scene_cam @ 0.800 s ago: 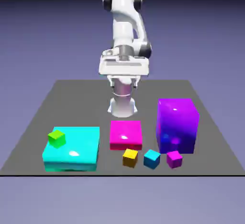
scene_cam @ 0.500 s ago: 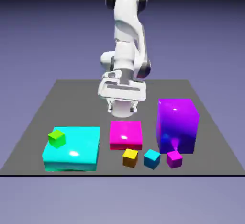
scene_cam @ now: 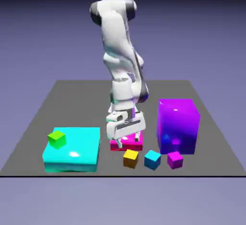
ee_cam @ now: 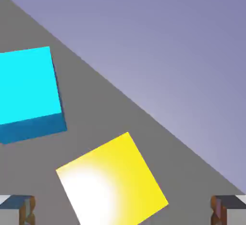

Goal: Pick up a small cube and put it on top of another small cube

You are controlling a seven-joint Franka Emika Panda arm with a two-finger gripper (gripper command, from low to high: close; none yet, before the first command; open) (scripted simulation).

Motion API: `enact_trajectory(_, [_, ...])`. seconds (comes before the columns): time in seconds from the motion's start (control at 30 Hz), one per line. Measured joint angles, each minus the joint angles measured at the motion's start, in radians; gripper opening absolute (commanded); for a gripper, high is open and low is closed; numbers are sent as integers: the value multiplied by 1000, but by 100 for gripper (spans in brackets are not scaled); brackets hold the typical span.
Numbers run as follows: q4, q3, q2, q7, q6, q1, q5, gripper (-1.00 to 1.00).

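A rendered simulation scene is shown, not a real room. This is indicated by a flat grey table point(scene_cam: 67, 99) set against a plain blue-violet backdrop point(scene_cam: 192, 27), and by glossy, evenly coloured blocks point(scene_cam: 178, 125) and cubes point(scene_cam: 130, 158) without any texture.

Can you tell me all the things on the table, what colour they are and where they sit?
Grey table: one, under everything.
Big flat cyan block: one, exterior view's left front.
Small green cube: one, on top of the cyan block.
Flat magenta block: one, middle, partly hidden by the hand.
Tall purple block: one, exterior view's right.
Small yellow cube: one, front row, nearest the hand.
Small cyan cube: one, front row, middle.
Small magenta cube: one, front row, exterior view's right.
White robot arm: one, leaning down from the back.
Gripper: one, jaws open, low above the yellow cube.
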Motion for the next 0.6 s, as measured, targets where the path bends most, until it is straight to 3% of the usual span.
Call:
enact_trajectory(0.33, [36, 270, 362, -250, 107, -293, -87, 0])
enact_trajectory(0.6, [164, 87, 510, -315, 207, -40, -23, 0])
